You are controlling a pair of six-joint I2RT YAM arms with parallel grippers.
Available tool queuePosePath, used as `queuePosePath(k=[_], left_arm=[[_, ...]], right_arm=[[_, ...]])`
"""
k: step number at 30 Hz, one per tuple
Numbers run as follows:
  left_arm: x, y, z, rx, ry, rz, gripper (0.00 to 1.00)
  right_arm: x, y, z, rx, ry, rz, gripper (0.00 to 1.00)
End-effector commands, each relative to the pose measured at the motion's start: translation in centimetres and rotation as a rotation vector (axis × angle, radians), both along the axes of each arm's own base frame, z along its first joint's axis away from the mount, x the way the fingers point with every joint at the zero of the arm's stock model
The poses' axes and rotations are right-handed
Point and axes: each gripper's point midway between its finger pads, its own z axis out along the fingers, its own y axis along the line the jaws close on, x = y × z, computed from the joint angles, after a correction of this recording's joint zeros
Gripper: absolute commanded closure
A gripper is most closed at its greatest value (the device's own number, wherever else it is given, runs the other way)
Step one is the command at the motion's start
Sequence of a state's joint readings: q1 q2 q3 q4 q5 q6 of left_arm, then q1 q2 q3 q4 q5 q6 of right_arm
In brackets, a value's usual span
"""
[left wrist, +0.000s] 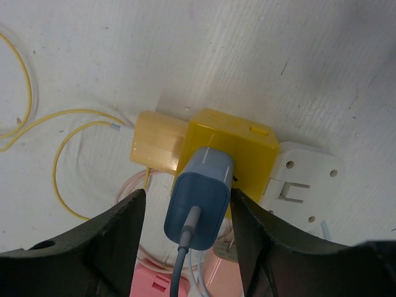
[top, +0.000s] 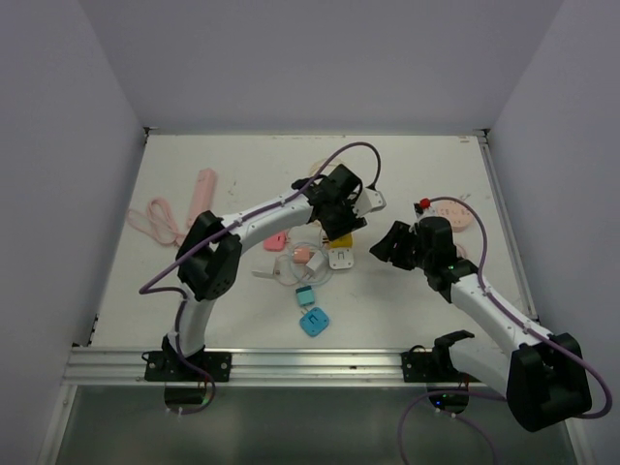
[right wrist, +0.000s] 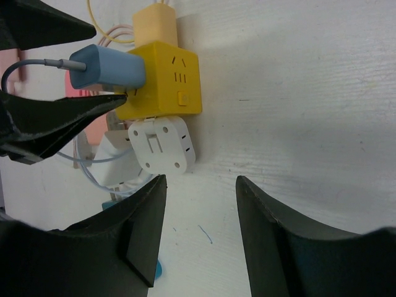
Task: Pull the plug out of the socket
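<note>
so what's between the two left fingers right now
The blue plug, seated in the yellow socket cube. The left wrist view shows the left fingers flanking it, with a bare gap on one side.

Near mid-surface, socket (left wrist: pixel 238 145) with plug (left wrist: pixel 199 192) in it. Against the socket's near side, touching: adapter (left wrist: pixel 303 179). Astride the plug, left tool (left wrist: pixel 187 197), jaws apart on either side. Toward the right edge from the socket, well clear of it, right tool (right wrist: pixel 200 182), jaws apart. By the left edge, strap (top: pixel 155 221).
</note>
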State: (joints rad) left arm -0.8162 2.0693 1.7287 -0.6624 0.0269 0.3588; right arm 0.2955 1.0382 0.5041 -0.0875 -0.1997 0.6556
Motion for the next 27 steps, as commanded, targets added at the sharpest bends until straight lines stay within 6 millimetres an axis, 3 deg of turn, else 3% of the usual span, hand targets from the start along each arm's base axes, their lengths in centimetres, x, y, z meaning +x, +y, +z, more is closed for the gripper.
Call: queuePosePath(k=[1,5,10,13,19,23,27], left_arm=[[0.6,-0.4,0.7,0.0,-0.021,-0.016,0.41],[0.4,-1.0,1.1,-0.028,-0.011,-0.031,0.52],[-0.4,-1.6,1.3,-0.069,0.018,-0.057,0.81],[-0.9,-1.6,1.5,-0.098,0.013,-0.056,0.97],[-1.8,-1.0,3.0,-0.196,-0.031,-0.03,1.0],[-3.0,-0.4,4.1,-0.286,-0.053,0.0,1.0],[-3.4,-0.6,5.8,-0.385,-0.097,0.016,1.0]], right_arm=[[0.2,-0.3,0.4,0.001,-0.02,-0.018,0.47],[0.1,-0.2,0.4,0.002,-0.022,-0.011,0.47],[0.4,0.2,0.7,0.01,-0.031,0.01,0.46],[0.8,0.9,0.9,0.027,-0.031,0.038,0.4],[1.6,3.0,1.7,0.106,-0.005,0.155,0.26],[2.5,4.9,3.8,0.204,-0.035,0.238,0.16],[2.7,6.4,4.9,0.275,-0.041,0.307,0.14]])
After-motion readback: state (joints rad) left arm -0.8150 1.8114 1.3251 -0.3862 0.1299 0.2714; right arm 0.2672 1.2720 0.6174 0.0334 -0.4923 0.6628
